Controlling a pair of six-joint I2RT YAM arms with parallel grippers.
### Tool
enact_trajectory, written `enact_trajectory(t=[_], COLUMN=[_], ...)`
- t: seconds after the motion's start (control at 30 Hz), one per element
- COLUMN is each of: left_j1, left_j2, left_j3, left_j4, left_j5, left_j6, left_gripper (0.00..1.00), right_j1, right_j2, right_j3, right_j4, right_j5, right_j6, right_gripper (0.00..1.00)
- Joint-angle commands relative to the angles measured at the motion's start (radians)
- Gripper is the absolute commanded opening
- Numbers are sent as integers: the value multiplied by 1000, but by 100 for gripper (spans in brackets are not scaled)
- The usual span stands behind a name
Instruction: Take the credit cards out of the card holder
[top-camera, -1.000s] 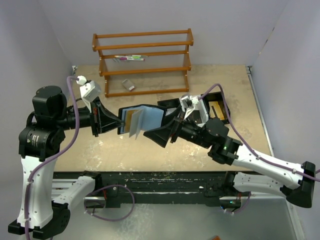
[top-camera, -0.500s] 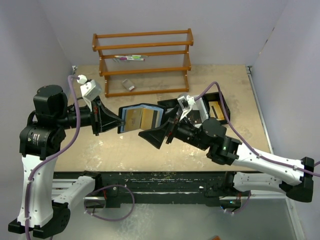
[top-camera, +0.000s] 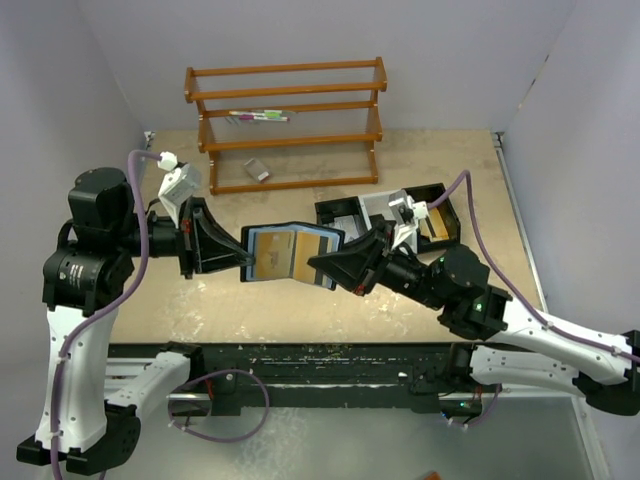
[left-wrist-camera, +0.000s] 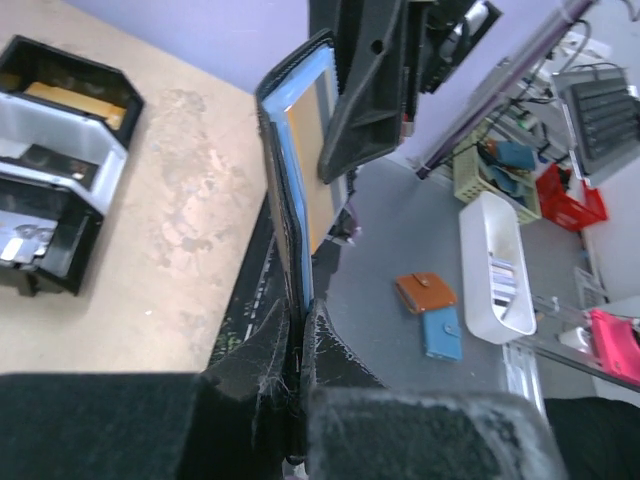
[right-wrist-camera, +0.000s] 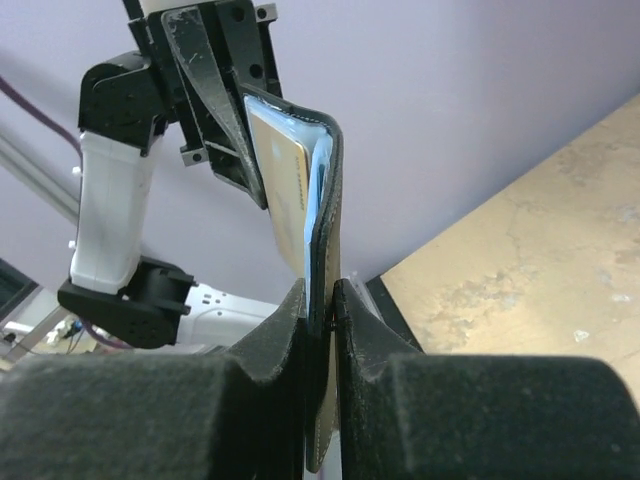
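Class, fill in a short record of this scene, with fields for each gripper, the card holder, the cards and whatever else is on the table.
left gripper: shut on the left edge of the card holder
right gripper: shut on the card holder's right edge
card holder: open, held above the table between both arms
credit cards: two orange-tan cards show against the lining
tray: on the table, beyond the right gripper
wooden rack: at the table's far edge
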Motion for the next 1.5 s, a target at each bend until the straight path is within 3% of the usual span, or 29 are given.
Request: enact_trajectory(t=[0.0, 0.07, 0.2, 0.23, 0.37, 0.53, 0.73, 1.07, 1.3, 1.47], left_j1=[-1, -1, -1, -1, -1, -1, -1, -1, 0, 0], left_j2=[6, 3, -9, -17, -30, -38, -27, -24, -25, -21], left_j3=[-13, -14, -31, -44, -108, -178, -190, -200, -244, -268], left_j4=[85, 88, 38, 33, 23, 141, 218, 219, 326, 371], left_j5=[150, 150, 98, 74, 22, 46, 138, 170, 254, 345], left_j6=[-76, -78, -15, 1, 41, -64, -137, -150, -263, -331], left_gripper=[0, 1, 65, 77, 82, 76, 50, 48, 10, 1], right_j1=[1, 1, 1, 1, 1, 1, 1, -25, -65, -197], right_j2=[16, 22, 16, 17, 47, 61, 78, 71, 54, 51], right_j3=[20, 32, 52, 69, 167, 207, 207, 186, 136, 41], right_j4=[60, 48, 24, -4, -128, -147, -155, -141, -63, 2], right_j5=[-75, -90, -80, -68, -47, -91, -125, -149, -237, -372], right_j6=[-2, 2, 8, 8, 15, 27, 26, 51, 110, 210], right_gripper=[4, 0, 0, 0, 0, 0, 0, 0, 0, 4])
